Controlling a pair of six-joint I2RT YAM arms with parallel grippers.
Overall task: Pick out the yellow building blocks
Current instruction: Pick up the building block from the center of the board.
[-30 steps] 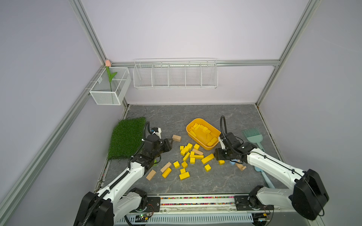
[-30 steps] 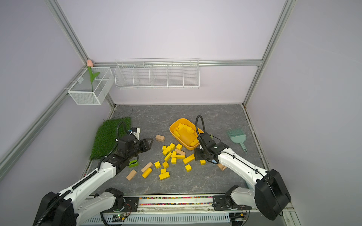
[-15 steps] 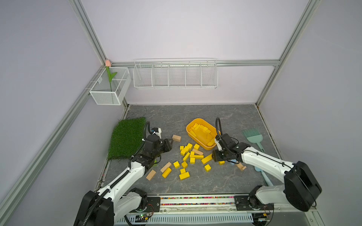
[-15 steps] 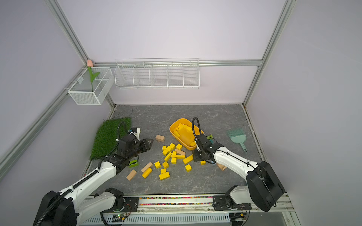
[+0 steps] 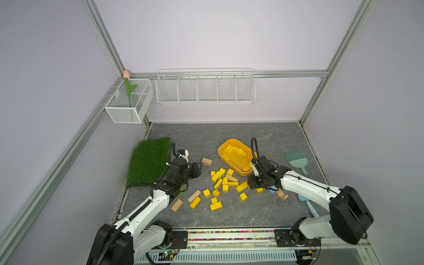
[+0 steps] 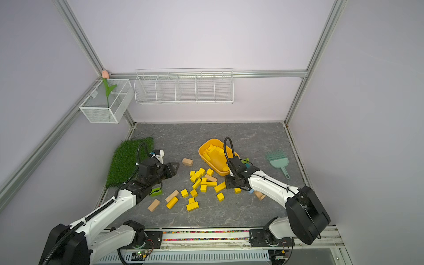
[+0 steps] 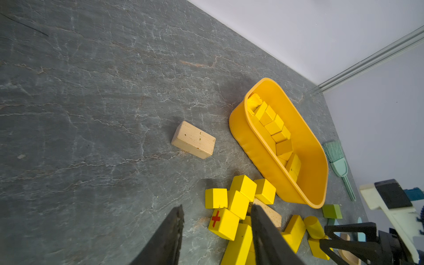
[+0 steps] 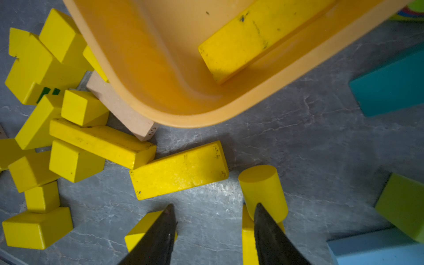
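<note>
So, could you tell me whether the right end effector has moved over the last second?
Yes: the right end effector has slid slightly away from the teal brush, toward the loose yellow building blocks.

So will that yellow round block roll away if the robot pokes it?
Probably, if it lies on its side: the yellow cylinder has a smooth curved wall. Its painted surface looks slick, so the right gripper might squeeze it out sideways.

Bright yellow building blocks [image 5: 215,207] [image 6: 192,206], cubes, bars and a cylinder, lie scattered just below centre in both top views, with more heaped [image 5: 234,152] up-right of them.
</note>
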